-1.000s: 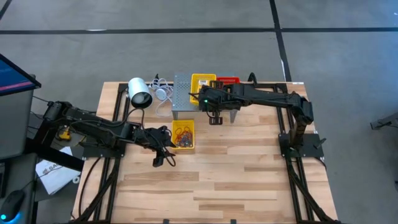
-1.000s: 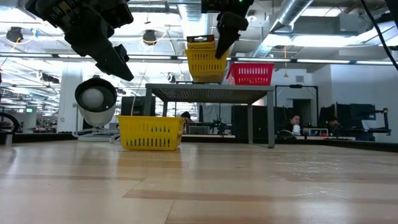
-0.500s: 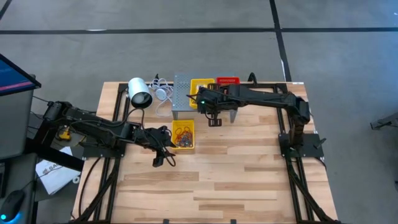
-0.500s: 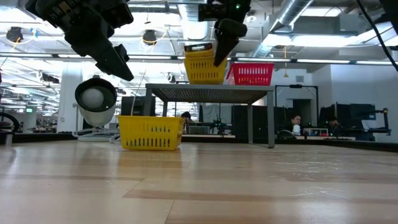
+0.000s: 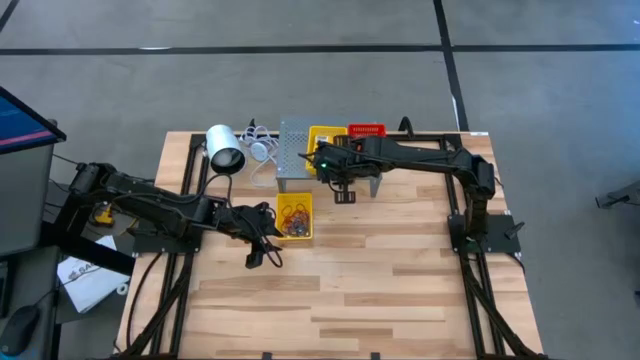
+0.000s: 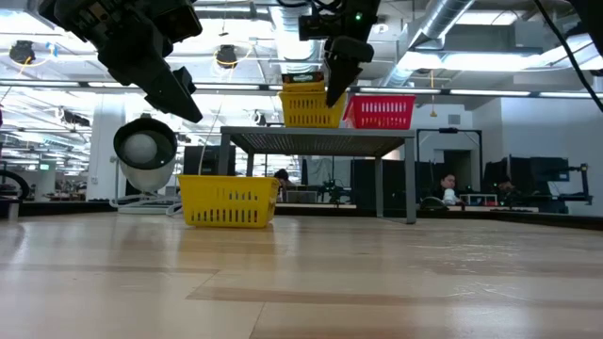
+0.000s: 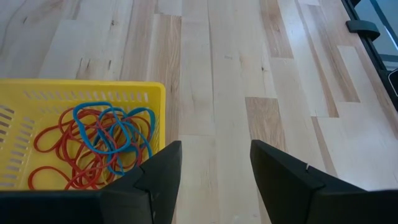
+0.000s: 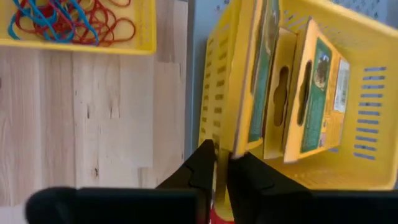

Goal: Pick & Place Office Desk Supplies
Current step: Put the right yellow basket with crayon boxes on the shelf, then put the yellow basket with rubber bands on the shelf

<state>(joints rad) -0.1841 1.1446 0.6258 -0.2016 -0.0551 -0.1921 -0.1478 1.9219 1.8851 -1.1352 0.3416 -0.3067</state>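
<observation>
A yellow basket point(image 5: 327, 137) with crayon boxes point(image 8: 308, 93) standing inside sits with its bottom on the grey perforated stand point(image 5: 295, 160). My right gripper point(image 8: 222, 167) is shut on it and shows above the stand in the low view point(image 6: 332, 92). A second yellow basket point(image 5: 295, 216) with red and blue rubber bands point(image 7: 93, 140) rests on the table. My left gripper point(image 7: 214, 177) hangs open just beside that basket, above bare wood, holding nothing. My right gripper pinches one side wall of the yellow basket at its upper rim point(image 8: 221, 146), with one finger inside the basket and one outside. The fingers slant down from above. The basket stands level, its bottom on the stand's top point(image 6: 320, 132).
A red basket point(image 6: 382, 111) stands on the stand right of the yellow one. A white cylindrical lamp point(image 5: 224, 148) with its cable lies at the far left. The near half of the wooden table point(image 5: 340, 290) is bare. People sit at desks in the room behind.
My right gripper has gone down with the yellow basket. The basket hung tilted and clear above the stand a second ago; now it stands level on the stand's top.
</observation>
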